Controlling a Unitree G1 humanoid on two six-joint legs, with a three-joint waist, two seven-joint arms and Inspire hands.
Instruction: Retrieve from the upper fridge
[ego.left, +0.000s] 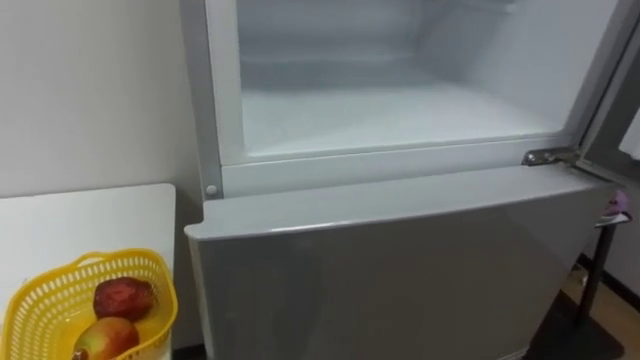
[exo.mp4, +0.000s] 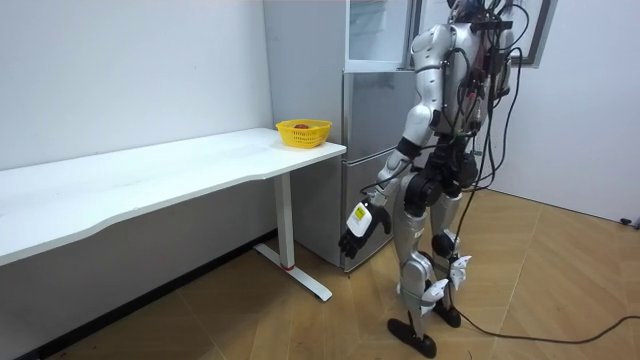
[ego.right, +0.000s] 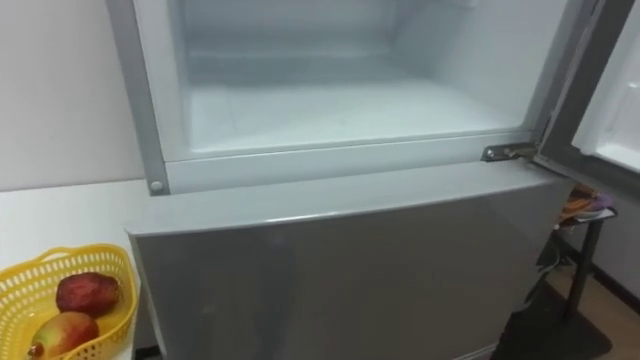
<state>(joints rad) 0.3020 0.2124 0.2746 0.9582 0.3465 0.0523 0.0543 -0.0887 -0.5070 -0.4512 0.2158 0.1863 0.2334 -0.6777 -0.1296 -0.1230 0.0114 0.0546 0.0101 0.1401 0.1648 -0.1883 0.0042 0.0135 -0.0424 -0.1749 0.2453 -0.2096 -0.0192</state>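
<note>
Two fruits, one dark red fruit (ego.left: 124, 297) and one red-and-yellow fruit (ego.left: 106, 338), lie touching in the single yellow plastic mesh basket (ego.left: 32, 300). The basket stands at the fridge end of the white counter (ego.left: 80, 215), just beside the tall grey fridge (ego.left: 196, 90) (a sensible drop-off spot, I judge, close to the compartment). One upper compartment (ego.left: 400, 115) stands open, its door out to the robot's right so the inside can be reached. Its white floor is bare as far as can be seen, so nothing to fetch is in sight there. One lower grey door (ego.left: 400, 270) is shut. The robot stands facing the fridge, its left hand (exo.mp4: 360, 226) hanging by its thigh, fingers loose, holding nothing.
</note>
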